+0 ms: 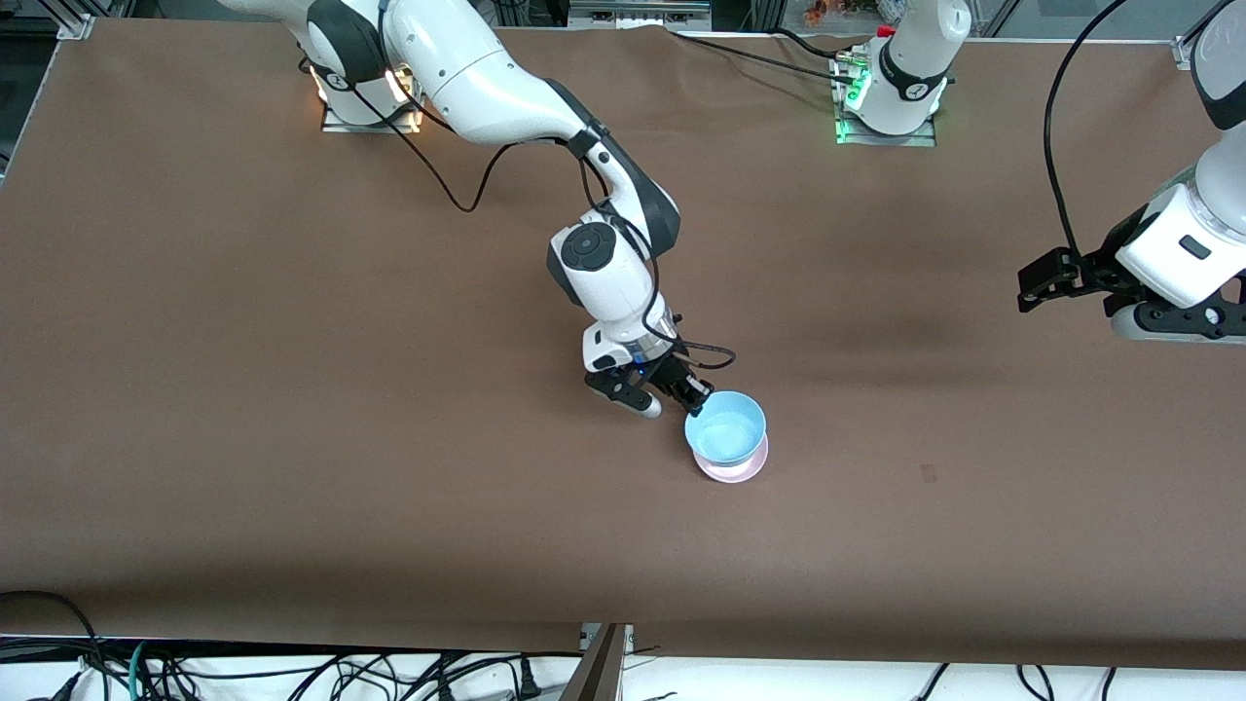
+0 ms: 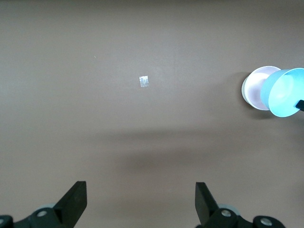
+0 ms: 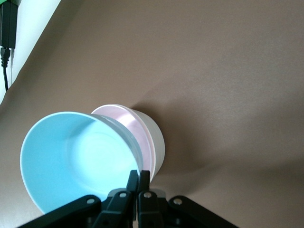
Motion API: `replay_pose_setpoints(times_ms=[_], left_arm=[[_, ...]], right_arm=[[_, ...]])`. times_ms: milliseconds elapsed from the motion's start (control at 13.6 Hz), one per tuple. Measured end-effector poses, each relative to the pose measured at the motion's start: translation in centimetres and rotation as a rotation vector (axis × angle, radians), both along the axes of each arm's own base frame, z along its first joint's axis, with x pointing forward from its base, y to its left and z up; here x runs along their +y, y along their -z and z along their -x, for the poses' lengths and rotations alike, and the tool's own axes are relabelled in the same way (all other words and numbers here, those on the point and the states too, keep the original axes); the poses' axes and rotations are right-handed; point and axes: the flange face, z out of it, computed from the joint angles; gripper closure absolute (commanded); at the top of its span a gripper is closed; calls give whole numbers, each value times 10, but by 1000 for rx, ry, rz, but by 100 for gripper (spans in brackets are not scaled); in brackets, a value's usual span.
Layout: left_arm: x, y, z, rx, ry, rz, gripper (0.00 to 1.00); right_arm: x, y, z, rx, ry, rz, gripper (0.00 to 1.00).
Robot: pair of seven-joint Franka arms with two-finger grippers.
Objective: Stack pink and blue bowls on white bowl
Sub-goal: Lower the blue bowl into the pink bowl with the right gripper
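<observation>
My right gripper is shut on the rim of the light blue bowl and holds it tilted just over the pink bowl. In the right wrist view its fingers pinch the blue bowl's rim. There the pink bowl sits nested in the white bowl, which stands on the table. My left gripper is open and empty, waiting above the left arm's end of the table. The left wrist view shows its own gripper over bare table, with the blue bowl and the pink bowl farther off.
A brown mat covers the table. A small pale mark lies on the mat toward the left arm's end from the bowls; it also shows in the left wrist view. Cables hang below the table edge nearest the front camera.
</observation>
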Motion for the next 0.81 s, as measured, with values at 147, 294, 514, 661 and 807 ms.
replay_pose_setpoints(times_ms=[147,294,514,661,807], left_arm=[[0,0,0,-1,0,0,0],[0,0,0,-1,0,0,0],[0,0,0,-1,0,0,0],[0,1,0,0,0,0,0],[0,1,0,0,0,0,0]], right_arm=[[0,2,0,2,0,2,100],[0,3,0,2,0,3,100],[0,4,0,3,0,4,100],[-1,8,0,6,0,8,100],[-1,14,1,10,0,13,100]])
